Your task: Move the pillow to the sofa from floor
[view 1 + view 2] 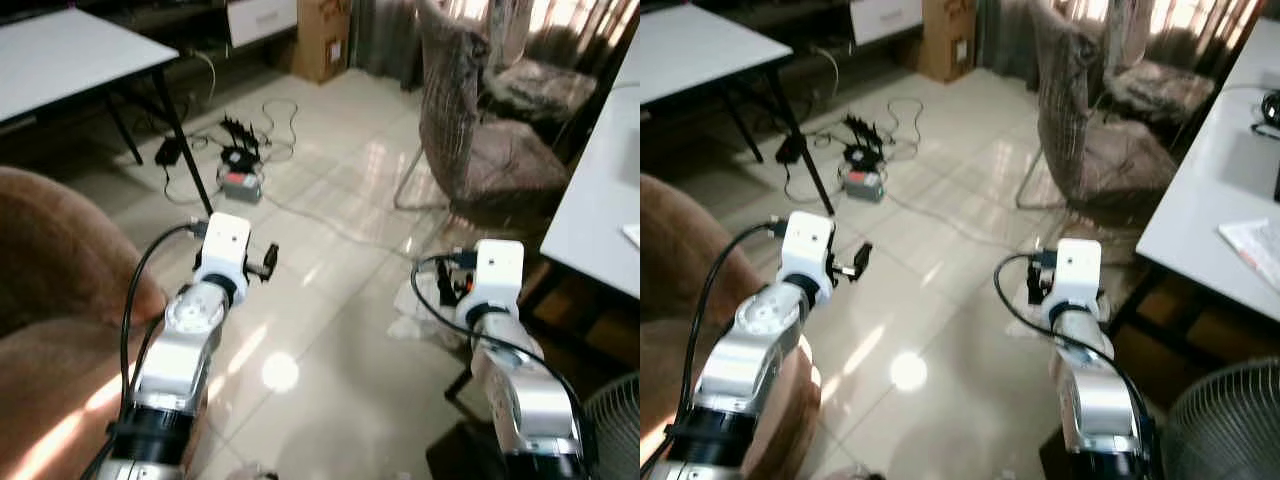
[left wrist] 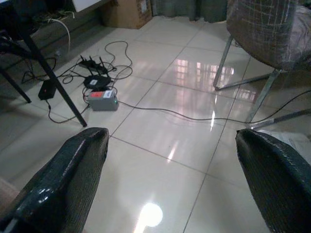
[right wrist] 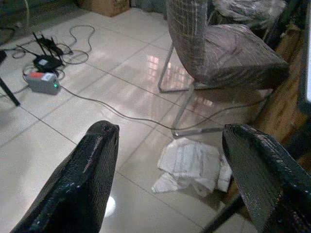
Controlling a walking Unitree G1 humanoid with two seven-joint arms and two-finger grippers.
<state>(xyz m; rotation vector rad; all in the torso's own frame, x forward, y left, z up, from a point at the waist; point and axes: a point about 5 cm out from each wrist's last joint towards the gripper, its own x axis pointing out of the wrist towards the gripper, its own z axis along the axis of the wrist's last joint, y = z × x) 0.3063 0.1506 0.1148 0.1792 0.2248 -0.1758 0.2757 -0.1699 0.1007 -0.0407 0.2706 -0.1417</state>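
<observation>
Both silver arms reach forward over a glossy tiled floor (image 1: 330, 330). The left claw (image 2: 170, 184) hangs above bare tiles with its two black fingers (image 2: 63, 179) spread wide and nothing between them. The right claw (image 3: 165, 179) is likewise spread wide and empty, held above the floor near the foot of a chair.

The only soft, pale thing on the floor is a crumpled white bundle (image 3: 192, 165), which may be the pillow; its shape is too rumpled to be sure. It lies flat on the tiles just beside the metal leg of the chair (image 3: 228, 53) and close to a wooden table leg at the robot's right. Its long axis runs roughly from the chair leg toward the robot's right side, with the broader, folded end nearer the table. In the right wrist view it sits between the two fingers of the right claw, further out and lower, not touched by either.

A brown sofa (image 1: 50, 300) fills the robot's left, its rounded arm just beside the left arm. A white table (image 1: 70, 55) on dark legs stands further off on the left, and another white table (image 1: 1210, 220) runs along the right. A power strip (image 2: 101, 99) with a tangle of cables lies on the tiles ahead, one cable trailing toward the chair. A cardboard box (image 1: 322, 40) stands by the far wall, and a fan (image 1: 1225, 425) shows at the near right.
</observation>
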